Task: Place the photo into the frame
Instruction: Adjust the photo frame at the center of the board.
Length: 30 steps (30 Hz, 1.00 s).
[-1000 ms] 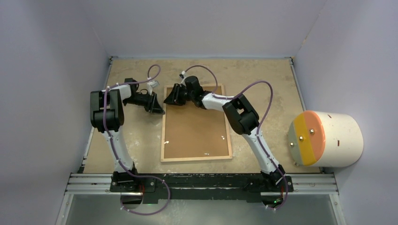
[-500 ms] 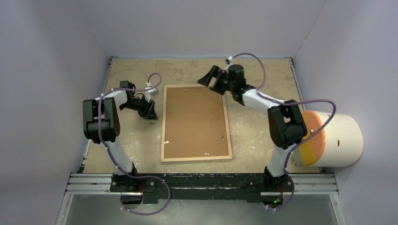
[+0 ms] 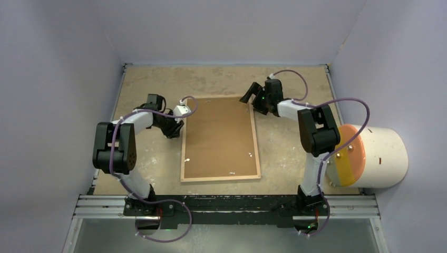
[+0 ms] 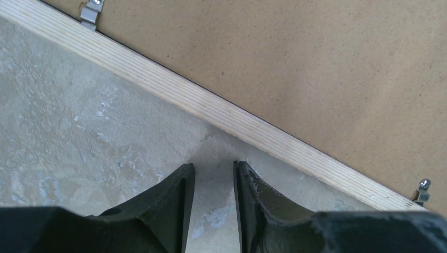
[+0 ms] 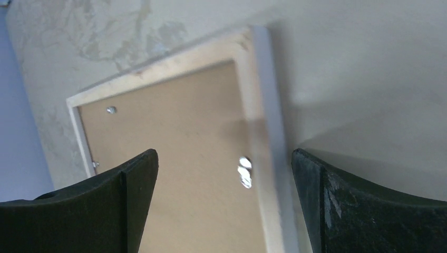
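At the left, the left gripper [image 4: 213, 166] is low over the table [image 3: 295, 79], a beige surface that is mottled and scuffed with pale marks. Its two black tapered fingers stand with only a narrow gap between them and hold nothing. The tips are just beside the left rail of the frame [image 3: 220, 178]; whether they touch it I cannot tell. The frame lies flat in the middle of the table, its long sides running near to far, with the light wood face up, and the rail shows fine straight grain lines. Inside its four rails sits one plain brown backing board [image 3: 219, 137], matte and finely speckled. Small shiny metal tabs [image 4: 90, 10] sit along the board's edge: two show in the left wrist view and at least five in the top view. Near the frame's far right corner hangs the right gripper [image 5: 224, 153], its two fingers spread wide with nothing between them. At the right edge lies one white cylinder [image 3: 382, 155] on its side, its round end orange with a yellow band. One purple cable [image 3: 342, 103] loops along each arm, two in all.
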{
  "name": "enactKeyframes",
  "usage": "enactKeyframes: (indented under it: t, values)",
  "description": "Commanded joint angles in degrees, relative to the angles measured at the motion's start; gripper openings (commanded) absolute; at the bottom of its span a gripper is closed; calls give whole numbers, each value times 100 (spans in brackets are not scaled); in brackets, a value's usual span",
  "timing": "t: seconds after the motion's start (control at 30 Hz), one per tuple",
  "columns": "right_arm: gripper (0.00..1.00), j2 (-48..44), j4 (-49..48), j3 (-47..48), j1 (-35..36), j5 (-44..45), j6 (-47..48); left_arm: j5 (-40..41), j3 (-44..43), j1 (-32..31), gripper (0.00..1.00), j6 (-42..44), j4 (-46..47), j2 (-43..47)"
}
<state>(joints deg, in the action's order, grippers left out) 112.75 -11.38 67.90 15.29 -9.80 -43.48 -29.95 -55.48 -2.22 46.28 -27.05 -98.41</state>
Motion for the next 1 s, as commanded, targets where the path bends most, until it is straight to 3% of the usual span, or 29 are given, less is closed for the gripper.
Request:
enactKeyframes:
  t: [0.0, 0.13, 0.27, 0.33, 0.4, 0.5, 0.73, 0.87, 0.97]
  values:
    - [99, 694, 127, 778, 294, -680, 16, 458, 344, -345, 37, -23, -425, -353]
    - [99, 1445, 400, 2017, 849, -1096, -23, 436, 273, -814, 37, -247, -367, -360]
    - [99, 2326, 1068, 3915, 1471, -1377, 27, 278, -23, -1389, 41, -575, -447, -414]
    - [99, 2711, 1500, 4775, 1659, -1438, 142, 147, -227, -1657, 47, -643, -633, -397]
    - [99, 2842, 1735, 5159, 1670, -1498, 207, -118, -371, -1794, 59, -545, -1038, -257]
    - [99, 2442, 1931, 4984, 1503, -921, 587, -340, -600, -1781, 73, 112, -2098, 40]
    - [99, 699, 1601, 3232, 598, 251, 768, -204, -1264, -690, 83, 1864, -4075, 397]
    - [99, -274, 1899, 2192, 519, 666, 926, 27, -2241, 38, 80, 1572, -3710, -51]
    - [99, -1304, 2186, 1128, 519, 821, 801, 270, -3170, 449, 76, 405, -2721, -635]
